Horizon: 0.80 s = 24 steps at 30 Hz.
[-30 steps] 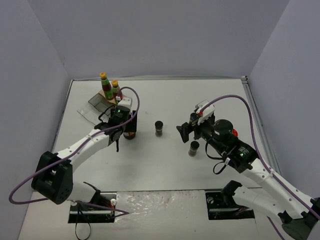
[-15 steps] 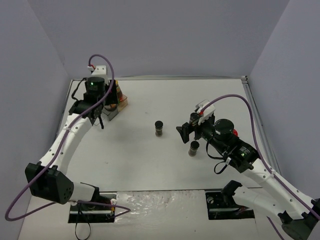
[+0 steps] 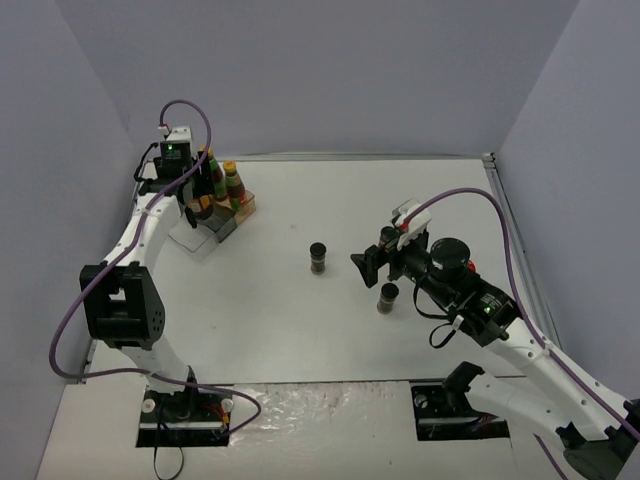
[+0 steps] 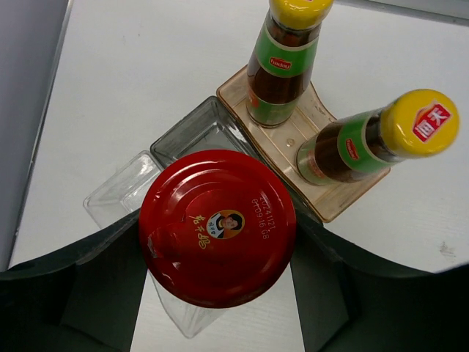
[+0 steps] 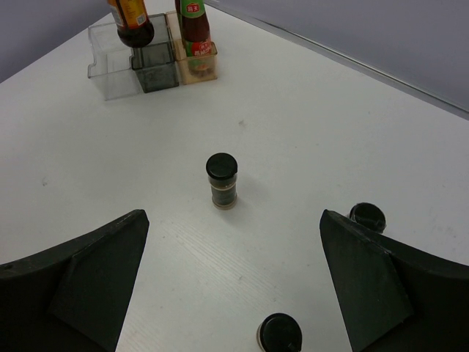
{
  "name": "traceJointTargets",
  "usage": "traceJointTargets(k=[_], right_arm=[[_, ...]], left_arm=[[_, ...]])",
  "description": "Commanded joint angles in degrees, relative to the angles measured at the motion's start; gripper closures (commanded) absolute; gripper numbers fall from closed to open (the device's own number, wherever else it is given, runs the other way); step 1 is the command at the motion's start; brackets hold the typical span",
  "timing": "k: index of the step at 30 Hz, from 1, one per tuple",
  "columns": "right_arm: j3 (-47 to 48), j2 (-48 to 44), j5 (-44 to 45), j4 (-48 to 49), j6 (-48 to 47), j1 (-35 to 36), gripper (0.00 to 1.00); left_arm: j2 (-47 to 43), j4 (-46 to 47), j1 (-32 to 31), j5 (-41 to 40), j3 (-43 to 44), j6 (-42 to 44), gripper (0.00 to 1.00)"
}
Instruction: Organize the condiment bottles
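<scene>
White tabletop (image 3: 300, 330) and plain lilac walls frame the scene. The stepped plastic rack (image 4: 183, 136) lies directly under and ahead of the left gripper (image 4: 217, 257). Its tan top step is the farthest from the jaws, with the smoky grey step nearer and the clear step off to the jaws' left.

Two yellow-capped sauce bottles stand on the tan step, one straight ahead of the jaws (image 4: 286, 66) and one ahead to their right (image 4: 366, 139).

The left jaws are part-closed on a red-lidded jar (image 4: 218, 227). It is carried over the near end of the rack, around the grey and clear steps. I cannot tell whether its base touches yet.

The right gripper (image 5: 233, 220) is spread wide and empty. One black-capped spice jar (image 5: 221, 180) stands just ahead between its fingers. A second (image 5: 366, 216) sits beside the right finger, and a third (image 5: 279, 334) is close in under the jaws.

My worry is the release. If the jar comes down on the wall between two steps, it would likely tip or shove the light rack, and that could rock the tall bottles. On the right, jaws this wide closing on the middle spice jar could clip its neighbours.
</scene>
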Motion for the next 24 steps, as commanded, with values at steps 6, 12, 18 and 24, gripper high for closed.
traceJointTargets(k=[6, 12, 18, 24], right_arm=[[1.5, 0.3, -1.5, 2.2, 0.8, -0.5, 0.0], [0.9, 0.9, -1.2, 2.1, 0.9, -0.5, 0.0], [0.9, 0.3, 0.3, 1.9, 0.5, -0.7, 0.0], [1.1, -0.2, 2.0, 1.1, 0.5, -0.7, 0.0]], left_arm=[[3.8, 15.0, 2.0, 2.4, 8.4, -0.1, 1.0], [7.5, 15.8, 2.0, 2.2, 9.7, 1.2, 1.0], [11.4, 16.8, 2.0, 1.2, 10.3, 1.6, 1.0], [12.9, 16.7, 2.0, 0.7, 10.4, 1.4, 0.98]])
